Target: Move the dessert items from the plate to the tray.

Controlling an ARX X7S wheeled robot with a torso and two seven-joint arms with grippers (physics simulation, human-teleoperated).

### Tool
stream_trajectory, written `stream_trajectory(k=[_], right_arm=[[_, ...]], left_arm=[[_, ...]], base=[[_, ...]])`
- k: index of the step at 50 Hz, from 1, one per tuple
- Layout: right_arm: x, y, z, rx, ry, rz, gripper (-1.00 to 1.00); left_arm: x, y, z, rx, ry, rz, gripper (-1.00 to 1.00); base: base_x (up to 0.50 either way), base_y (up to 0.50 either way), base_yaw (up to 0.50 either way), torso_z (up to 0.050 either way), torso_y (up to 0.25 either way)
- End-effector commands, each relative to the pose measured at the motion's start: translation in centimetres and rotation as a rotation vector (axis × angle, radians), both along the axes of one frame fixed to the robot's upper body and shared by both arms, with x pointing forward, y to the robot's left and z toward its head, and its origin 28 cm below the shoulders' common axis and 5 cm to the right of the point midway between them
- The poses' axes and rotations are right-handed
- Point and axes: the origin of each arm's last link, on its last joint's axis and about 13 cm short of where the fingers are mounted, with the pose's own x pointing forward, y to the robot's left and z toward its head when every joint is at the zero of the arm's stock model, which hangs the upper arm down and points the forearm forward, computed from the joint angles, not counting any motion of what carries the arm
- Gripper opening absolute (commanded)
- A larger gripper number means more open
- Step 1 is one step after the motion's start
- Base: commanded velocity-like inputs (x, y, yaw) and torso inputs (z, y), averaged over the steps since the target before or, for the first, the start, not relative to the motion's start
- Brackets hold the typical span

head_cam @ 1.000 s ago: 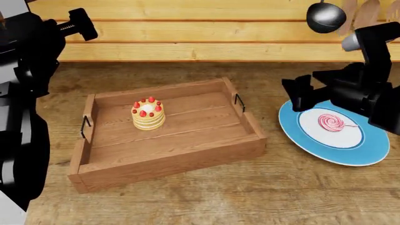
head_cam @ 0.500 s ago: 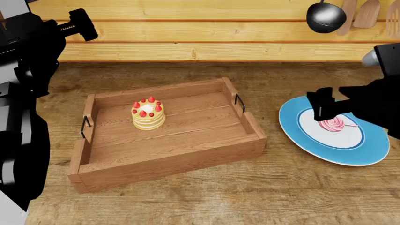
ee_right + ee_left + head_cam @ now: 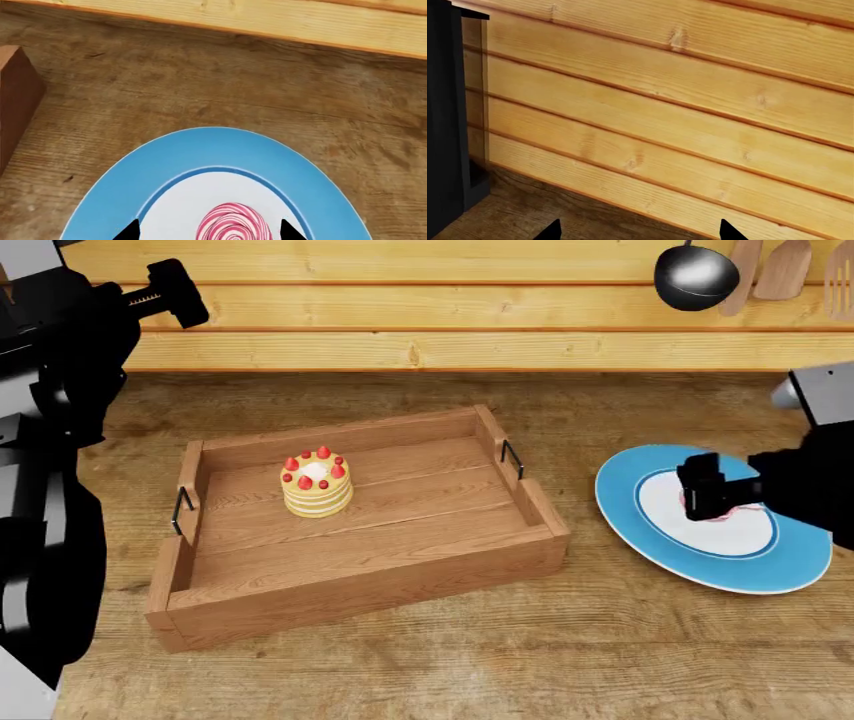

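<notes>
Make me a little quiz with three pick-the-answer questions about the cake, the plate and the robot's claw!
1. Where is the cake?
A. on the plate
B. inside the wooden tray
C. on the bare table

2. What colour is the plate's outer ring?
A. blue
B. green
C. red

3. What is the right claw doing?
A. resting inside the tray
B. carrying the cake
C. open, with a tip on each side of the lollipop

Answers:
1. B, the head view shows the cake standing on the tray's floor, towards its left end.
2. A, a blue ring surrounds a white middle in the head and right wrist views.
3. C, the right wrist view shows the two dark tips spread apart with the pink swirl between them, lying on the plate.
</notes>
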Motion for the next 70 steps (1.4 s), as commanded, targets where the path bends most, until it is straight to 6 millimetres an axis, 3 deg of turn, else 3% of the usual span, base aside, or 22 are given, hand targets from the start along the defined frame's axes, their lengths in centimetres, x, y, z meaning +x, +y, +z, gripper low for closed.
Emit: stream_trajectory(k=[1, 14, 70], right_arm=[[-0.3, -0.8, -0.3, -0.009, 0.02, -0.066, 1.0], [-0.8, -1.2, -1.2, 0.036, 0.022, -0.089, 1.0], [2.6, -0.7, -3.1, -0.06, 0.108, -0.041, 1.0]], left_arm=[[0.0, 0.0, 0.0, 0.0, 0.001, 0.0, 1.0], [0.0, 0.0, 0.0, -0.001, 0.002, -0.003, 1.0], [0.0, 0.0, -0.1, 0.007, 0.009, 0.002, 1.0]], base=[[0.0, 0.0, 0.0, 0.0, 0.0], [0.0, 0.0, 0.0, 0.0, 0.0], [0.0, 0.0, 0.0, 0.0, 0.0]])
